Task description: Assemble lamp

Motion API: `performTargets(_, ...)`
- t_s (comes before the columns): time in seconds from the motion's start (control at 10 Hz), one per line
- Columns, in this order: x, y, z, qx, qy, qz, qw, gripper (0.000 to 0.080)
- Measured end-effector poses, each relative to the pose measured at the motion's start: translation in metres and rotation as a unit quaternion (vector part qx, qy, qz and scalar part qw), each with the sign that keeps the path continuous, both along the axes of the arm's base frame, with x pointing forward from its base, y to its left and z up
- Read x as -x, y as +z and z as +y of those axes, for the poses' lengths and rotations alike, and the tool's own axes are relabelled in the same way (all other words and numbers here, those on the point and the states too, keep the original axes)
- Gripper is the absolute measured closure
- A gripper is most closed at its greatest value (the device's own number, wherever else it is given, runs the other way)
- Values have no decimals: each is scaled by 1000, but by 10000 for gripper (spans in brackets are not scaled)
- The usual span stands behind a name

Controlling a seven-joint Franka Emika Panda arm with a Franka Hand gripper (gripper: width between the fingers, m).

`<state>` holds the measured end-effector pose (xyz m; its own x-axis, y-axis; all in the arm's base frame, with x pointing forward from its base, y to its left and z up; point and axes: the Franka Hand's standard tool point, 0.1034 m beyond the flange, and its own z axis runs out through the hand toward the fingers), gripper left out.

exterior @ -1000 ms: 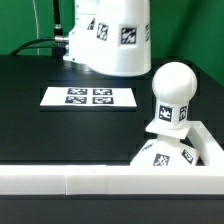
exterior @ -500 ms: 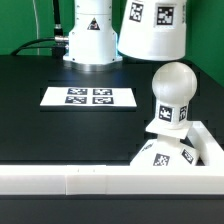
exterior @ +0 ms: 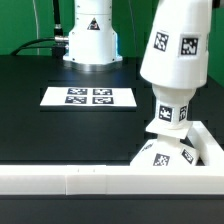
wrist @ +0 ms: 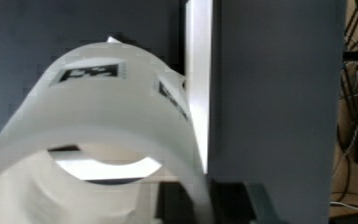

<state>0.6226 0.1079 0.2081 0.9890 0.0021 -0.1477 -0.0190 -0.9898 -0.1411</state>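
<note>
The end effector (wrist: pixel 179 200) is clamped on the rim of the shade (exterior: pixel 176 50), a smooth white tapered cup bearing square tags. The shade hangs tilted over the bulb (exterior: pixel 171 110), covering its ball; the bulb's neck stands on the flat square base (exterior: pixel 170 153) on a white tagged stand

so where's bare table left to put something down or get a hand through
Bare black table runs between the marker board and the white front rail, and along the exterior view's left. A narrower strip separates the board from the robot's pedestal. The exterior view's right is crowded: the shade hangs over the bulb on the base.
</note>
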Motion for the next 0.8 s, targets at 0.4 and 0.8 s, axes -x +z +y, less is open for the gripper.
performTargets(0.4, 1, -24, 0, 2, -1, -2, 1000, 754)
performTargets(0.8, 4, -34, -3, 2, 0, 4, 1000, 754)
